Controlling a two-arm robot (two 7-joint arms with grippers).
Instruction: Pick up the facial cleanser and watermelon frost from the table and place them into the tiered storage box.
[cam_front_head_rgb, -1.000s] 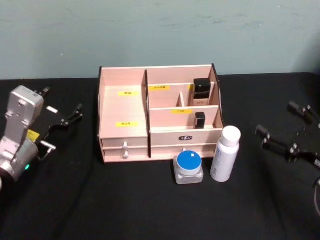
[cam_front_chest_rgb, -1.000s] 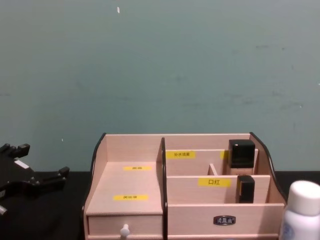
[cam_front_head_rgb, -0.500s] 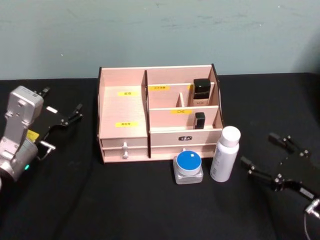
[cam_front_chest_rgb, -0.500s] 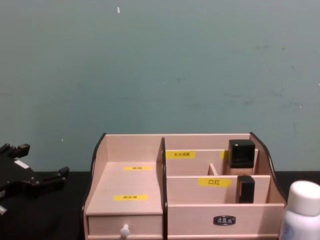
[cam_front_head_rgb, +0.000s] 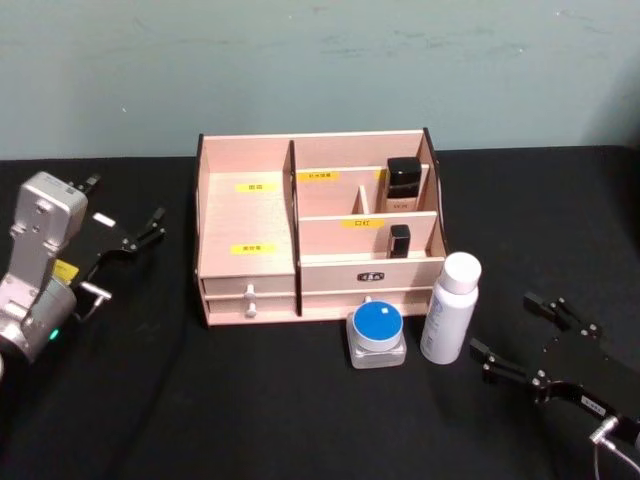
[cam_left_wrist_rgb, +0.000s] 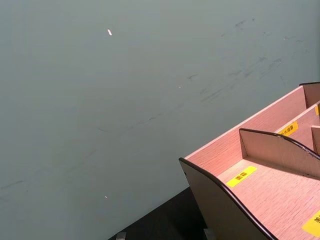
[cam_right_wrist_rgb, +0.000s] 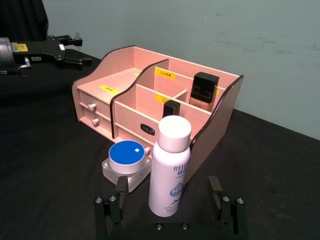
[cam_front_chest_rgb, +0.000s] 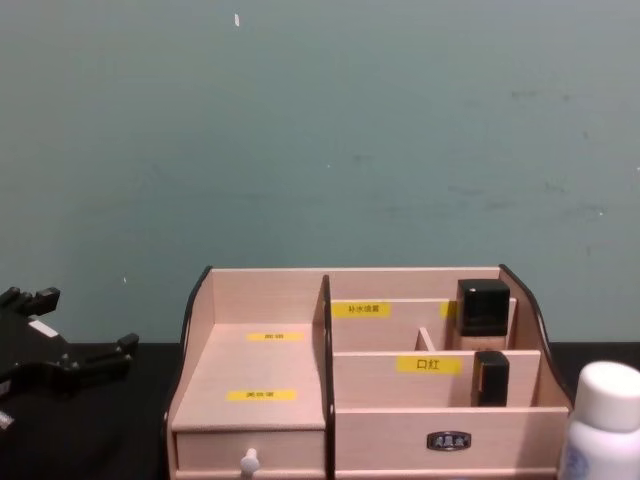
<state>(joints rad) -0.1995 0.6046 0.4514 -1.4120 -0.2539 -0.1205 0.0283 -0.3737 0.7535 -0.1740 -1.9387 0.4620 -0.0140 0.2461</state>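
A white bottle (cam_front_head_rgb: 449, 308) with a white cap, which I take for the facial cleanser, stands in front of the tiered storage box (cam_front_head_rgb: 246, 215), at its right end. To the bottle's left sits a squat clear jar with a blue lid (cam_front_head_rgb: 377, 335), taken for the watermelon frost. My right gripper (cam_front_head_rgb: 505, 325) is open, low over the table just right of the bottle and not touching it. In the right wrist view the bottle (cam_right_wrist_rgb: 170, 172) stands just ahead of the gap between the fingers (cam_right_wrist_rgb: 120, 189). My left gripper (cam_front_head_rgb: 125, 205) hangs open, left of the box.
The light-wood box (cam_front_chest_rgb: 250, 360) has yellow labels and small drawers with white knobs. Two dark-capped items (cam_front_head_rgb: 403, 185) stand in its right compartments; the wide left tier (cam_right_wrist_rgb: 107, 82) is bare. Black cloth covers the table and a teal wall rises behind.
My right gripper has come down and leftward from the table's right side, ending close beside the white bottle. The left arm, bottle, jar and box have not moved.
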